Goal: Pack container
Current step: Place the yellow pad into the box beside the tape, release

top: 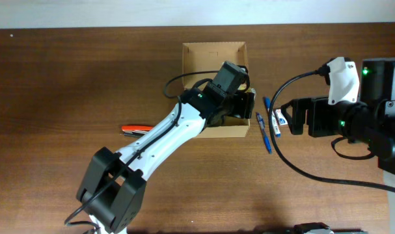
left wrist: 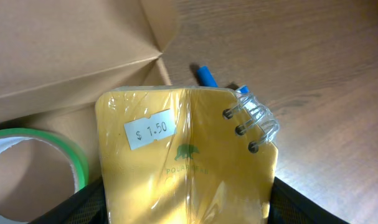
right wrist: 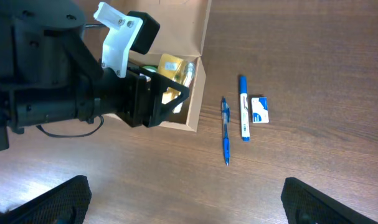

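**Left gripper holds a yellow notebook at the box, packing under way**

Closest to the left wrist camera, the left gripper has its jaws set wide. A yellow spiral notebook spans the gap between them and appears to be gripped by its edges. The notebook is shrink-wrapped and carries a white price sticker.

Just beside it on the left, a green-edged tape roll already sits inside the container. This is an open tan cardboard box standing mid-table toward the far edge.

The notebook's wire-bound corner seems to overhang the box wall. The step in hand looks like setting the notebook in next to the tape. The next move probably means shifting it inward to clear the wall, lowering it, then opening the jaws.

Beyond the wall, on the brown table, lie a blue pen, a blue marker and a small eraser. A red-handled tool lies left of the box.

Farthest off, the right gripper hangs fully open and empty.
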Controlling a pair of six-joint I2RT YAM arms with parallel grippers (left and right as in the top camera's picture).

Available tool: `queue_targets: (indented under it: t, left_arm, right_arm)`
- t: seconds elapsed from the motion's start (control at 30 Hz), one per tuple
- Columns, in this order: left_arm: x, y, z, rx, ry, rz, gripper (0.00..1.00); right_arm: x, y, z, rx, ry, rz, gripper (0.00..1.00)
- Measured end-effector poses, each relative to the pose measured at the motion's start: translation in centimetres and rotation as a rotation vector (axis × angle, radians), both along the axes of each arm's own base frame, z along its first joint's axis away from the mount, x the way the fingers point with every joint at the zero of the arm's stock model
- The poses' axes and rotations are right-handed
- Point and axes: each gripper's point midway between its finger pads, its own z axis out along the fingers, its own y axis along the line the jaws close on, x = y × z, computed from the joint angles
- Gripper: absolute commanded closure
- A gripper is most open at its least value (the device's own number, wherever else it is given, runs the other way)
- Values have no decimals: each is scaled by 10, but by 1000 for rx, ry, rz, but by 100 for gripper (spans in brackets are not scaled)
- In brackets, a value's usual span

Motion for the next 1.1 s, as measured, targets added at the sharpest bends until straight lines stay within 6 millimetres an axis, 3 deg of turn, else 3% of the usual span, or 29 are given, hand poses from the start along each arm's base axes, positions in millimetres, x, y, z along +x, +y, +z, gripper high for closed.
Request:
queue_targets:
  t: [0.2,0.37,0.43,0.63,0.93,1.1]
  left_arm:
    - [6,10,-34,74,46,69,29]
    - [11,16,-34,95,27,115,29]
    - [13,17,-34,99,23,127,17]
    - [14,17,-34,95,22,135,7]
    - [11,20,-36,120,23,106,11]
    - [18,51,-31,182,47,117,23]
  right_arm:
    - [-1,0,-1,-4,3,5,1]
    - [-1,0,-1,-5,3,6,1]
    - [-1,0,-1,-4,3,6,1]
    - [-1,0,-1,-4,4,5,1]
    - [0,0,0,-4,-1,6,1]
    - [6,0,4,-3,-31,6,1]
